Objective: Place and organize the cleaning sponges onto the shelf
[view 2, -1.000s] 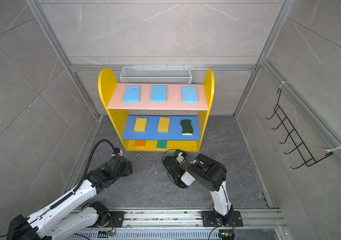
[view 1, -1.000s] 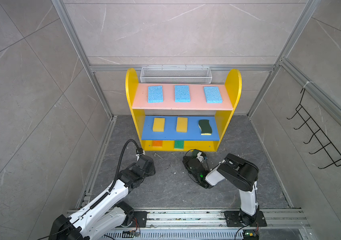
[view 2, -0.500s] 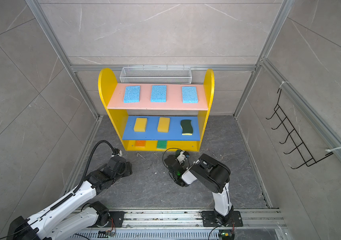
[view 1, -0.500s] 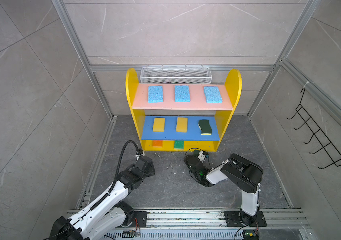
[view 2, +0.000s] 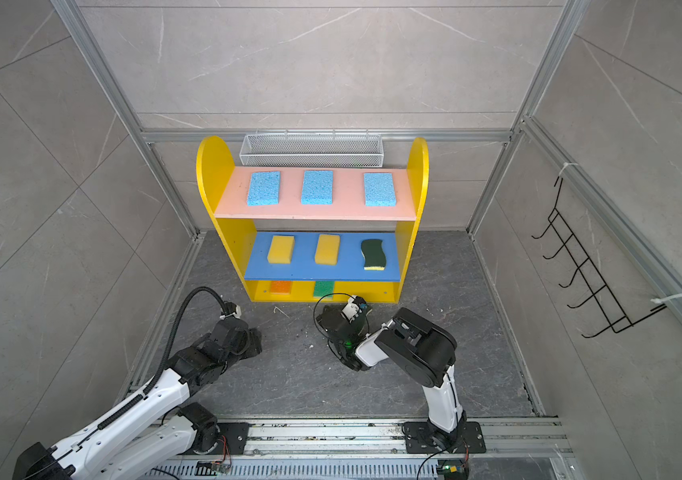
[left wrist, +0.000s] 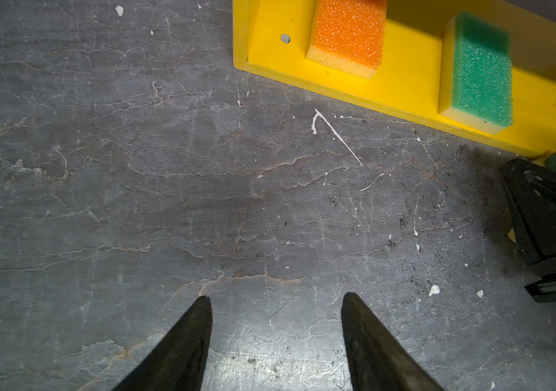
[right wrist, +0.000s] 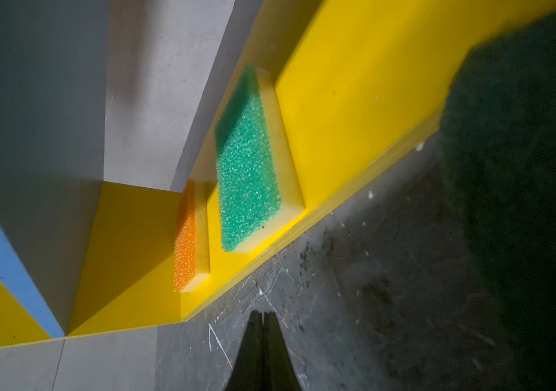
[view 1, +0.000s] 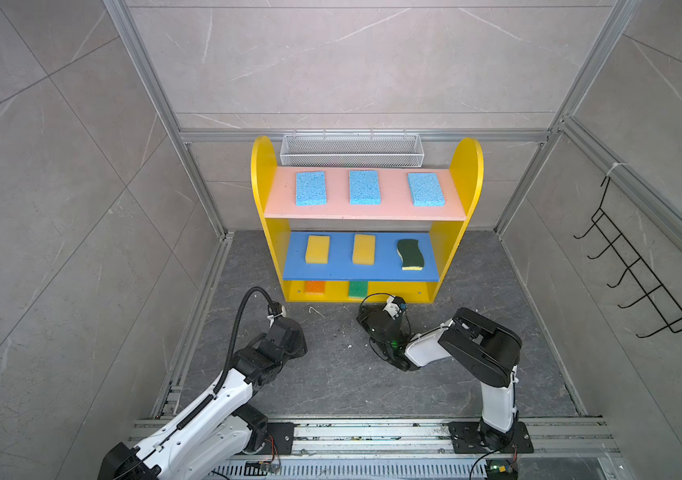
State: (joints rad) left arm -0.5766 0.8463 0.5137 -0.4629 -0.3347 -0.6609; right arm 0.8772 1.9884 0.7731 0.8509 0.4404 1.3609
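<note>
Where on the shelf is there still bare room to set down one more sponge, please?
Bottom yellow board: bare from the green sponge across to the right side panel. The orange sponge and the green sponge fill its left part. The pink board and the blue board are each filled three across, leaving only narrow gaps.

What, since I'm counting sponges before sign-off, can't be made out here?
- Dark-green sponge: right wrist view, blurred, too near the lens; top views, hidden under the right arm.
- Orange sponge, bright-green sponge: both top views, backs hidden by the blue board.
</note>
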